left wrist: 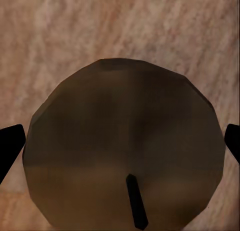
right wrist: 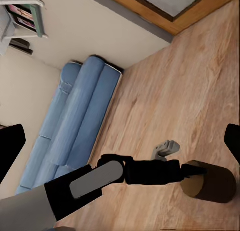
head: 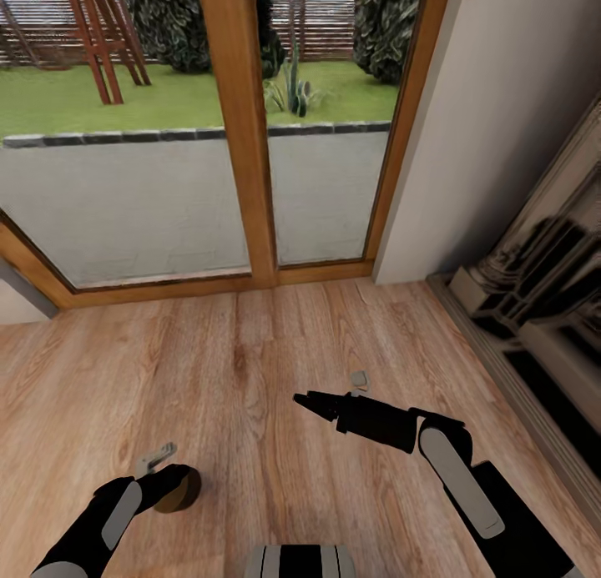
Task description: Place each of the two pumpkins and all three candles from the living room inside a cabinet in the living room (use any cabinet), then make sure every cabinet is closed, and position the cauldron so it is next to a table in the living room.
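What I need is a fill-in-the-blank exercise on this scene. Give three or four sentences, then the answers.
1. The left gripper holds a candle whose colour is ____.
2. The right gripper holds ____.
3. The floor is made of ____.
4. The sofa against the wall is ____.

Missing words: brown; nothing; wood; blue.

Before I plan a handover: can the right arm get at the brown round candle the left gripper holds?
Probably yes: bare wooden floor lies between the right gripper and the brown round candle at the left gripper, with nothing in the way.
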